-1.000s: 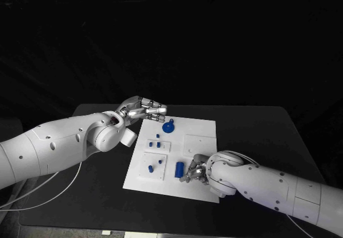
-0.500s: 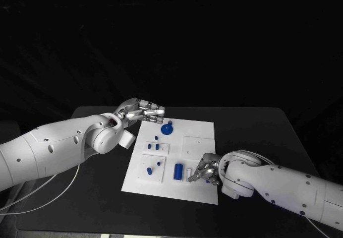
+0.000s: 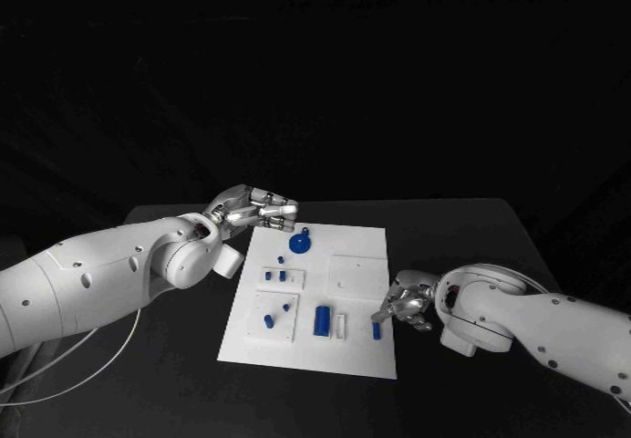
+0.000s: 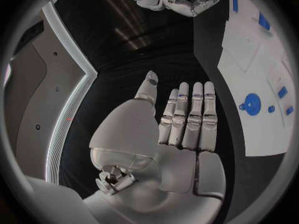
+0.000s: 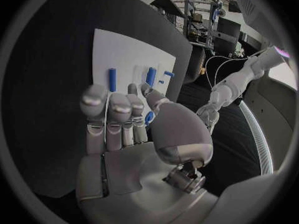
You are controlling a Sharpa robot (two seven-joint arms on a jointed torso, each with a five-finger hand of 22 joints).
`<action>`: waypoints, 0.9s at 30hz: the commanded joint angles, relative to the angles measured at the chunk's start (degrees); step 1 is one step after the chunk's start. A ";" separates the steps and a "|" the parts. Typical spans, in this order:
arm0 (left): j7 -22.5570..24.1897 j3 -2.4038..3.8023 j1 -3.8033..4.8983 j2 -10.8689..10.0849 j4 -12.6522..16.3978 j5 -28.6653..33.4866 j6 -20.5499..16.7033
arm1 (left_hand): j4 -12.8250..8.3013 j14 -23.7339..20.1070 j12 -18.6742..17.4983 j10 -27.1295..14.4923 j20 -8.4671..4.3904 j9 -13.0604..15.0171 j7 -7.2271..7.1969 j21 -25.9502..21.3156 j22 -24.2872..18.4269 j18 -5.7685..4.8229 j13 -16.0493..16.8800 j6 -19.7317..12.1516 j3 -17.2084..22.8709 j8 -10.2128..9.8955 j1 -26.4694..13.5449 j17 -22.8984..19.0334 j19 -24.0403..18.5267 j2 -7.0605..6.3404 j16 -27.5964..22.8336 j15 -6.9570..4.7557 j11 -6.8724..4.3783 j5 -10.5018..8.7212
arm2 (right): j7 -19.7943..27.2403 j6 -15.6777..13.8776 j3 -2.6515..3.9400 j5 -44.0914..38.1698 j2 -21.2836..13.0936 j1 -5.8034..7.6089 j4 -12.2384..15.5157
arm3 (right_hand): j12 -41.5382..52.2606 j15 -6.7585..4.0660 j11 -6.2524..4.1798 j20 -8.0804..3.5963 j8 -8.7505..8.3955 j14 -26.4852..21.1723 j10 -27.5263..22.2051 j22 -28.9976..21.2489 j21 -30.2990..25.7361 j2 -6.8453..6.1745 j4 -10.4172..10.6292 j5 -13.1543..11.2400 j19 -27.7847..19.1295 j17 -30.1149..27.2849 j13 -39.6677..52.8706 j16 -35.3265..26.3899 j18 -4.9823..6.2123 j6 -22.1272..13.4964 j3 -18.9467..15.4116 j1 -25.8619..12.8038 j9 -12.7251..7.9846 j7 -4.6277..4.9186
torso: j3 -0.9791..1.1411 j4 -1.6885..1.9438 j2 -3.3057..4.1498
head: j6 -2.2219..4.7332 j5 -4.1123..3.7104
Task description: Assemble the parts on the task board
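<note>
Black table (image 3: 500, 228) is seen under the white task board (image 3: 348, 246), which lies at the table's middle, slightly skewed. Left arm (image 3: 92, 278) comes in from the left; right arm (image 3: 553, 319) comes in from the right. Left hand (image 3: 256, 212) is held just off the board's far left corner, fingers straight and side by side in the left wrist view (image 4: 187, 117), nothing held. Right hand (image 3: 410, 303) is placed at the board's right edge near the near end, fingers partly curled; in the right wrist view (image 5: 124, 119) a small blue bit seems to sit between thumb and fingers, but whether it is gripped cannot be told. On the board, a round blue part with a tab (image 3: 300, 244) is seen at the far left, close to the left hand. A blue cylinder (image 3: 322, 318) lies on the near half, with a white slot (image 3: 341, 325) just right of it. A slim blue peg (image 3: 377, 328) lies near the right hand's fingertips. Two small blue pegs (image 3: 275, 272) sit on the left side, and a small blue piece (image 3: 270, 319) nearer.
</note>
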 commanded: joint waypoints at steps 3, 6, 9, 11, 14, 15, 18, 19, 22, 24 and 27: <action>0.74 -0.01 -0.02 0.04 0.23 0.07 0.22 | -0.12 0.19 0.05 -0.40 -0.08 0.07 0.19 0.22 0.06 -0.42 0.05 0.13 -0.34 0.03 0.07 -0.03 0.26 0.48 -0.18 -0.31 0.03 0.20 | -6.66 3.42 0.12 -4.31 -0.25 0.00 -0.64 | -0.31 -0.22 -0.36 -0.16 0.06 0.05 0.09 6.16 -0.01 -1.87 2.48 -2.37 2.11 0.18 -0.14 0.49 0.09 0.03 -0.44 -0.24 3.33 -0.12 | -0.17 -0.04 0.02 | -0.09 -0.18; 0.71 -0.02 -0.02 0.06 0.25 0.07 0.28 | -0.11 0.20 0.05 -0.42 -0.07 0.07 0.20 0.22 0.06 -0.41 0.05 0.10 -0.38 0.03 0.03 -0.03 0.26 0.48 -0.18 -0.31 0.05 0.18 | -7.61 3.01 0.14 -4.73 0.02 0.00 -1.09 | -0.56 -0.13 -0.30 -0.09 0.08 0.02 0.05 6.12 -0.17 -2.94 4.47 -2.38 2.05 0.10 -0.26 0.38 0.07 -0.25 0.29 -0.25 4.53 -0.06 | -0.20 -0.06 0.01 | -0.21 0.06; 0.68 -0.04 -0.03 0.10 0.29 0.07 0.29 | -0.11 0.19 0.06 -0.39 -0.06 0.07 0.22 0.20 0.04 -0.41 0.06 0.05 -0.42 0.02 0.00 -0.02 0.23 0.45 -0.18 -0.30 0.03 0.15 | -8.56 2.50 0.15 -5.20 0.72 0.00 -1.78 | -0.83 -0.06 -0.17 -0.02 0.01 0.05 -0.02 6.13 -0.17 -3.99 5.90 -2.70 2.06 0.05 -0.40 0.35 0.06 -0.55 1.05 0.01 5.34 0.00 | -0.24 -0.06 -0.03 | -0.23 -0.23; 0.68 -0.04 -0.03 0.16 0.31 0.07 0.28 | -0.10 0.28 0.05 -0.41 -0.05 0.07 0.23 0.18 0.02 -0.43 0.05 0.00 -0.46 0.02 -0.05 -0.01 0.19 0.41 -0.15 -0.33 0.06 0.15 | -9.01 2.21 0.14 -5.64 1.27 0.01 -2.36 | -0.82 -0.06 -0.16 0.00 0.01 0.04 -0.01 6.13 -0.21 -4.54 6.66 -2.89 2.06 0.09 -0.38 0.40 0.07 -0.63 1.32 -0.07 5.69 0.03 | -0.28 0.03 -0.04 | -0.21 -0.42; 0.68 -0.05 -0.03 0.22 0.41 0.07 0.21 | -0.07 0.27 0.04 -0.67 -0.04 0.07 0.28 0.12 0.00 -0.48 0.05 -0.08 -0.51 0.02 -0.15 -0.02 0.09 0.35 -0.17 -0.30 0.16 0.13 | -9.59 1.74 -0.17 -6.28 2.66 0.00 -3.98 | -0.86 -0.06 -0.16 0.00 0.00 0.06 -0.01 6.11 -0.26 -5.44 7.99 -2.88 2.07 0.07 -0.39 0.39 0.06 -0.69 1.97 -0.15 6.14 0.04 | -0.39 0.20 0.01 | -0.26 -0.53; 0.69 -0.05 -0.03 0.23 0.45 0.07 0.20 | -0.09 0.27 0.04 -0.70 -0.04 0.07 0.28 0.11 -0.01 -0.49 0.05 -0.08 -0.51 0.03 -0.15 -0.02 0.07 0.32 -0.17 -0.30 0.16 0.12 | -9.69 1.57 -0.32 -6.38 3.07 0.00 -4.47 | -0.82 -0.07 -0.14 -0.01 0.00 0.05 0.00 6.12 -0.23 -5.54 8.12 -2.87 2.08 0.07 -0.37 0.38 0.06 -0.70 1.93 -0.27 6.16 0.08 | -0.36 0.21 0.05 | -0.29 -0.51; 0.68 -0.06 -0.03 0.21 0.56 0.07 0.18 | -0.07 0.24 0.06 -0.78 -0.02 0.07 0.29 0.08 -0.02 -0.52 0.06 -0.10 -0.50 0.03 -0.19 -0.02 0.03 0.33 -0.17 -0.29 0.18 0.13 | -9.85 0.85 -0.77 -6.54 4.15 -0.02 -5.76 | -0.89 -0.05 -0.11 -0.01 -0.01 0.01 -0.08 6.11 -0.30 -5.89 8.69 -2.96 2.07 0.02 -0.39 0.31 0.07 -0.87 2.09 -0.46 6.24 0.14 | -0.26 0.24 0.11 | -0.48 -0.43; 0.67 -0.06 -0.03 0.20 0.58 0.07 0.20 | -0.07 0.24 0.06 -0.78 -0.02 0.07 0.29 0.08 -0.02 -0.52 0.06 -0.10 -0.50 0.03 -0.19 -0.02 0.03 0.33 -0.17 -0.29 0.18 0.13 | -9.86 0.54 -0.96 -6.59 4.58 -0.04 -6.25 | -1.07 0.02 0.03 0.02 -0.06 0.00 -0.19 6.08 -0.45 -6.10 8.98 -3.11 2.04 -0.01 -0.47 0.28 0.09 -1.57 2.18 -0.59 5.97 0.41 | -0.24 0.21 0.10 | -0.50 -0.39; 0.58 -0.06 -0.03 0.19 0.65 0.07 0.46 | -0.08 0.20 0.06 -0.83 -0.02 0.09 0.20 0.06 -0.03 -0.54 0.06 0.12 -0.42 0.09 -0.17 -0.02 -0.02 0.41 -0.17 -0.28 0.18 0.15 | -9.74 -0.04 -1.42 -6.72 5.82 -0.11 -7.55 | -1.17 0.24 0.35 0.28 -0.04 -0.02 -0.35 6.03 -0.71 -6.73 9.92 -3.52 2.03 -0.11 -0.58 0.16 0.33 -2.65 2.67 -0.67 3.47 0.97 | -0.26 0.14 0.03 | -0.76 0.04; 0.48 -0.06 -0.03 0.20 0.70 0.07 0.68 | -0.09 0.20 0.06 -0.86 -0.02 0.07 0.21 0.04 -0.03 -0.55 0.06 0.13 -0.41 0.04 -0.15 -0.01 -0.05 0.44 -0.17 -0.27 0.18 0.16 | -9.68 -0.17 -1.61 -7.03 6.52 -0.18 -8.19 | -1.28 0.28 0.45 0.33 -0.01 -0.04 -0.46 6.02 -0.81 -6.97 10.17 -3.53 2.03 -0.13 -0.66 0.12 0.36 -2.79 2.67 -0.60 2.64 1.04 | -0.23 0.24 0.05 | -0.96 0.22; 0.39 -0.07 -0.03 0.18 0.76 0.07 0.87 | -0.09 0.20 0.06 -0.86 -0.02 0.07 0.21 0.04 -0.03 -0.55 0.06 0.13 -0.41 0.04 -0.15 -0.01 -0.05 0.44 -0.17 -0.27 0.18 0.16 | -9.73 0.17 -1.89 -7.73 7.32 -0.25 -8.92 | -1.26 0.29 0.45 0.35 -0.05 -0.03 -0.48 6.02 -0.84 -7.07 10.18 -3.59 2.04 -0.10 -0.67 0.15 0.38 -2.75 2.64 -0.57 2.29 1.10 | -0.25 0.34 0.10 | -1.10 0.28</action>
